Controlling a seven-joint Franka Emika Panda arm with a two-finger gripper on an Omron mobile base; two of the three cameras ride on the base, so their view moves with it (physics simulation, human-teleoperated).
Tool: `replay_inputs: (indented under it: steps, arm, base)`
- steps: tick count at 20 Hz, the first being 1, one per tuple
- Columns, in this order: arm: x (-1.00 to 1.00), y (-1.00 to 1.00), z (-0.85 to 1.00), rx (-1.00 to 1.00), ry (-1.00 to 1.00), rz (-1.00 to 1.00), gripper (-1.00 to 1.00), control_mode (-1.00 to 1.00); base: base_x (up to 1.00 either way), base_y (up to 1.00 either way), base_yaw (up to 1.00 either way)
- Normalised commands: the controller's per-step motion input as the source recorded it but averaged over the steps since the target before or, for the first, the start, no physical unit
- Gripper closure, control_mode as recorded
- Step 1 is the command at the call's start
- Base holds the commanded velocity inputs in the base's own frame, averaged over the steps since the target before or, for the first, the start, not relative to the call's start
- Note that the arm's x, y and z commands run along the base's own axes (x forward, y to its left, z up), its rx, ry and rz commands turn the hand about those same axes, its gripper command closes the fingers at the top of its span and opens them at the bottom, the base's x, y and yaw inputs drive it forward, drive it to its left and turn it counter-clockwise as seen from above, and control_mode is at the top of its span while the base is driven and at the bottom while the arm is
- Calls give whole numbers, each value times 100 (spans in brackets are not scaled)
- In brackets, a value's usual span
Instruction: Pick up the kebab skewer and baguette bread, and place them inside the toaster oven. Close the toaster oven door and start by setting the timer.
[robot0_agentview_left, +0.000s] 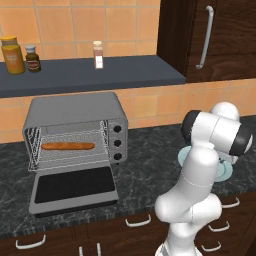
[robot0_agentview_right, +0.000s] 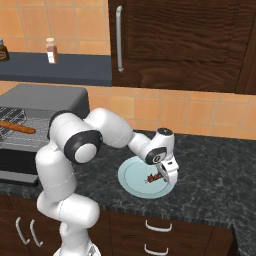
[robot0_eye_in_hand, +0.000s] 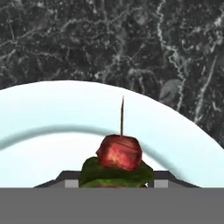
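Observation:
The kebab skewer (robot0_eye_in_hand: 119, 153) lies on a pale blue plate (robot0_eye_in_hand: 43, 131), its red chunk and green piece between my dark fingertips, stick pointing away. From the right base, my gripper (robot0_agentview_right: 162, 176) reaches down onto the kebab skewer (robot0_agentview_right: 152, 178) on the plate (robot0_agentview_right: 131, 186), fingers closed against it. The baguette bread (robot0_agentview_left: 67, 146) rests on the wire rack inside the toaster oven (robot0_agentview_left: 75, 110). The toaster oven door (robot0_agentview_left: 75, 187) hangs open, flat on the counter. Three black knobs (robot0_agentview_left: 117, 143) line the oven's right panel.
My white arm stands between the oven and the plate (robot0_agentview_left: 226, 172). On the shelf above are an amber jar (robot0_agentview_left: 12, 55), a small dark jar (robot0_agentview_left: 33, 59) and a spice bottle (robot0_agentview_left: 98, 55). A dark cabinet with a bar handle (robot0_agentview_left: 205, 37) hangs behind the plate.

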Motion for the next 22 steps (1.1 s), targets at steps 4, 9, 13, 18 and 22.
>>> replay_inputs:
  steps: [4, 9, 13, 18, 22]
  arm:
    - [0, 0, 0, 0, 0, 0, 100, -100]
    - [-23, -4, 48, 2, 0, -6, 100, -100]
    - [-41, 21, 82, 0, 1, -15, 100, -100]
    - [-9, 79, 31, -4, 2, -27, 100, -100]
    - [-12, 65, 36, 2, 0, -37, 100, -100]
  base:
    - [0, 0, 0]
    - [0, 0, 0]
    - [0, 0, 0]
    - [0, 0, 0]
    - [0, 0, 0]
